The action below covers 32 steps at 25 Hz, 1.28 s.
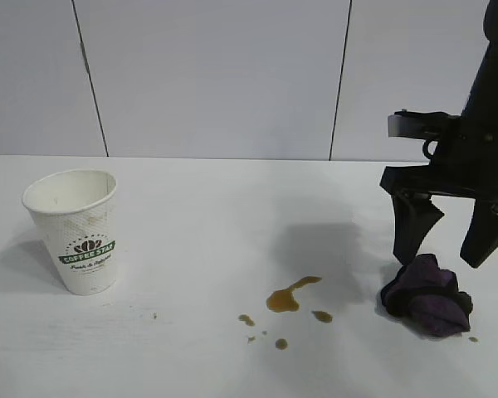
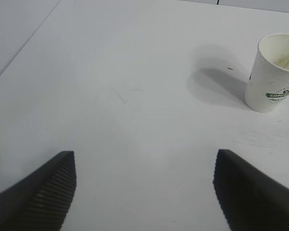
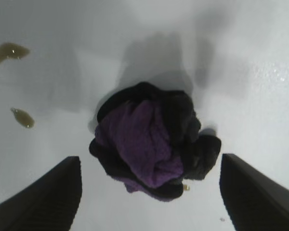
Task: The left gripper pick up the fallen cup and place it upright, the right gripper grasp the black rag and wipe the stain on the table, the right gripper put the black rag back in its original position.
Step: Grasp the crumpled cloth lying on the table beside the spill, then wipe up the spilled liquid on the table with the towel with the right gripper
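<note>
White table (image 1: 199, 207) against a pale panelled wall, cup (image 1: 73, 232) upright, brown stain (image 1: 284, 299) near the front edge.

My right gripper (image 1: 452, 236) is hanging wide open and empty directly above the rag (image 1: 427, 295), fingers clear of it; my left gripper (image 2: 144, 187) is idling open over bare table, the cup standing well apart from it.

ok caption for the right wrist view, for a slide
Right tool, open, above the bunched black rag on the white table, coffee stain off to one side.
</note>
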Each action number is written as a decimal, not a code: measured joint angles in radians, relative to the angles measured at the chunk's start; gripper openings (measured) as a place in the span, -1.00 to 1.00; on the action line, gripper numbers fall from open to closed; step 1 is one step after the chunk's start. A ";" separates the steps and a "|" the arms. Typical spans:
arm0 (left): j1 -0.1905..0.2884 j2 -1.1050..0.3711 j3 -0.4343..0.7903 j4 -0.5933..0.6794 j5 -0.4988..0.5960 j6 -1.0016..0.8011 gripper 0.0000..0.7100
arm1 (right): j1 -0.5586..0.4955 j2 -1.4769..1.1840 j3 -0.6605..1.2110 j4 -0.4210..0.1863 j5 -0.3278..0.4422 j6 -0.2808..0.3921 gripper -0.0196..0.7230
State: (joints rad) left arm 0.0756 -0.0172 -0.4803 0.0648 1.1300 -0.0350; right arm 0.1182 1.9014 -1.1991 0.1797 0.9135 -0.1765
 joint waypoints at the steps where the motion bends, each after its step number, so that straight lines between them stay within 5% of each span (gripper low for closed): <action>1: 0.000 0.000 0.000 0.000 0.000 0.000 0.60 | 0.000 0.000 0.013 -0.001 -0.021 0.000 0.53; 12: 0.000 0.000 0.000 0.000 -0.001 0.000 0.60 | 0.000 0.000 0.170 0.020 -0.207 -0.004 0.48; 14: 0.000 0.000 0.000 0.000 -0.001 0.000 0.60 | 0.000 0.000 0.201 0.023 -0.247 -0.004 0.28; 19: 0.000 0.000 0.000 0.000 -0.001 0.000 0.60 | 0.000 -0.021 0.214 0.051 -0.267 -0.004 -0.67; 28: 0.000 0.000 0.000 0.000 -0.001 0.000 0.60 | 0.012 -0.192 0.215 0.099 -0.242 -0.011 -0.68; 32: 0.000 0.000 0.000 0.000 -0.001 0.000 0.60 | 0.125 -0.210 0.214 0.137 -0.212 -0.031 -0.68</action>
State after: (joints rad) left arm 0.0756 -0.0172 -0.4803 0.0648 1.1293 -0.0350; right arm 0.2429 1.6911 -0.9850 0.3163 0.7011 -0.2070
